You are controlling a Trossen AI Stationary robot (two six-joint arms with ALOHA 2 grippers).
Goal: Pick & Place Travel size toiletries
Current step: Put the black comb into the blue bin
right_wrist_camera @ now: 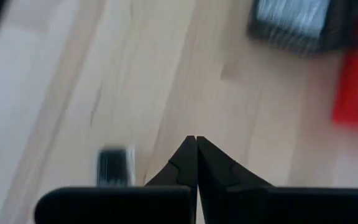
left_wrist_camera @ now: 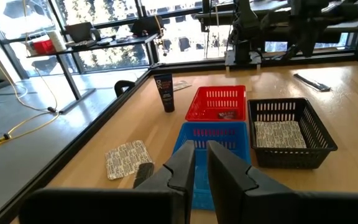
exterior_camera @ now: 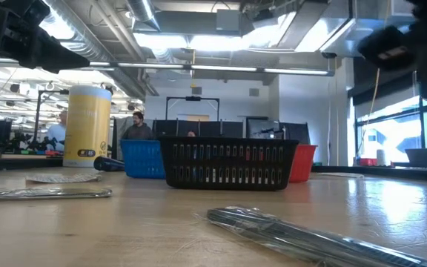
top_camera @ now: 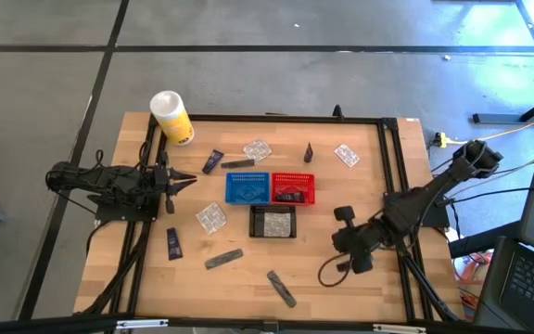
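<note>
The travel size toiletries lie loose on the wooden table: navy tubes (top_camera: 213, 161) (top_camera: 173, 243), grey tubes (top_camera: 237, 164) (top_camera: 224, 259) (top_camera: 282, 288), clear packets (top_camera: 257, 149) (top_camera: 346, 155) (top_camera: 211, 218) and a small black piece (top_camera: 309, 151). One packet lies in the black basket (top_camera: 273, 222), a dark item in the red basket (top_camera: 293, 188). My left gripper (top_camera: 191, 181) (left_wrist_camera: 201, 165) hovers left of the blue basket (top_camera: 247, 187), pointing at it, all but shut, with nothing in the thin slit. My right gripper (top_camera: 341, 234) (right_wrist_camera: 196, 140) hangs shut and empty above bare wood right of the black basket.
A white-and-yellow canister (top_camera: 171, 117) stands at the far left corner. The three baskets sit together mid-table. A dark frame rail (top_camera: 392, 186) runs along the table's right side, and a cable loop (top_camera: 327, 269) hangs under the right arm. People sit in the room behind (exterior_camera: 136, 127).
</note>
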